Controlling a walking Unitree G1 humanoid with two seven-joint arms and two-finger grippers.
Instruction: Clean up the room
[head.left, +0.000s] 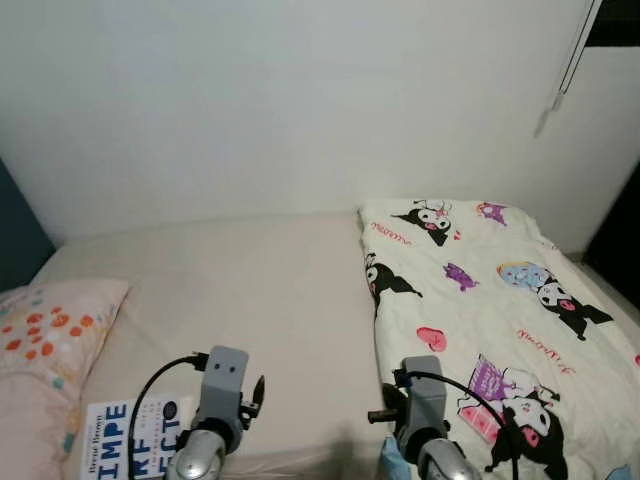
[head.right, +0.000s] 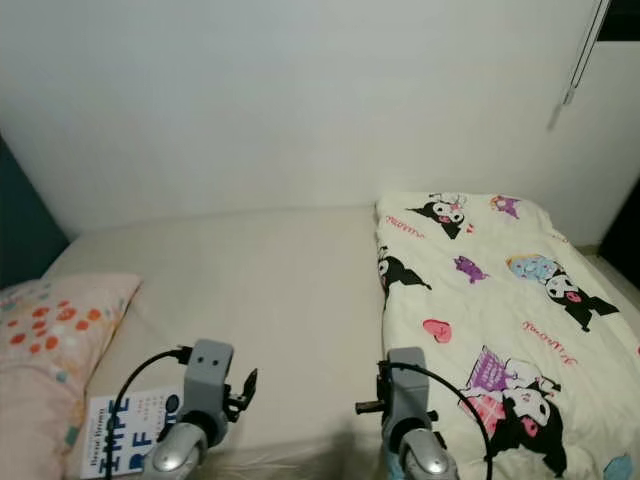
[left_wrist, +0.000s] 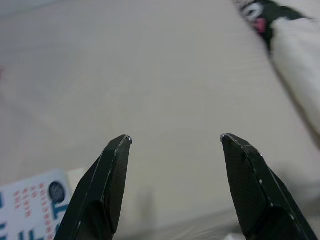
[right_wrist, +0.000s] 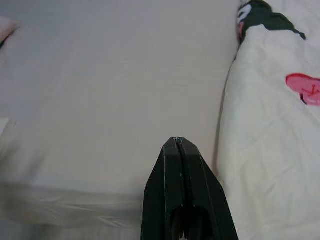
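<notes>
Cream bed, cartoon quilt, spotted pillow, blue-lettered book.

The plain cream bed sheet (head.left: 250, 290) carries a white quilt printed with black cartoon figures, pink hearts and purple patches (head.left: 480, 310). The pale pink pillow (head.left: 45, 335) has orange and red spots. The white book cover (head.left: 125, 440) bears dark blue letters. Black fingers (left_wrist: 107, 190) show against the cream; the wall (head.left: 300, 100) is white.

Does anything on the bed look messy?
Yes. A book lies on the sheet near the bed's front edge, beside the dotted pillow. The cartoon blanket covers just the right side, leaving the rest bare.
</notes>
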